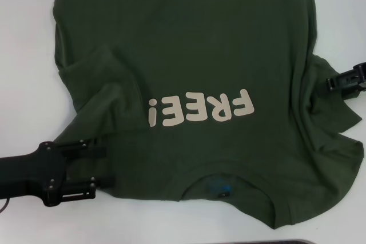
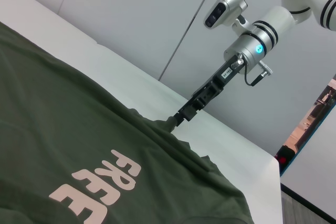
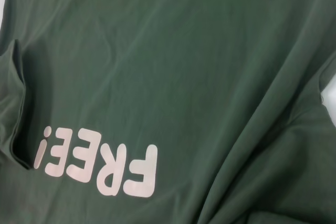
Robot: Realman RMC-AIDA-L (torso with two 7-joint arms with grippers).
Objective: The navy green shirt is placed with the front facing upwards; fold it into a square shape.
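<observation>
Dark olive cotton everywhere: the navy green shirt [image 1: 189, 55] is spread front up on the white table [image 1: 23, 55], neck end toward the robot, so the cream "FREE!" lettering [image 1: 200, 110] reads upside down in the head view. The collar [image 1: 226, 190] w/ a small blue label [image 1: 219, 187] inside sits at the near edge. The shirt isn't flat tbh; there are creases and bunched fabric near both sleeves.

The left gripper [image 1: 103, 167] is low at the near left of the table, right at the sleeve/shoulder area. Its two black fingers [image 1: 86, 143] stand apart w/ the shirt's edge between them, so the jaws look spread, not clamped. Fabric next to it is rucked up into a fold running toward the lettering.

The right gripper [image 1: 330, 83] is at the right edge of the shirt by the other sleeve. In the left wrist view its fingertips [image 2: 176, 121] sit on a little raised peak of cloth, pinched together on the fabric, so it's grasping the shirt there. Fabric around that spot is pulled into wrinkles.

The right wrist view just shows the chest and lettering w/ a sliver of table at the side.
</observation>
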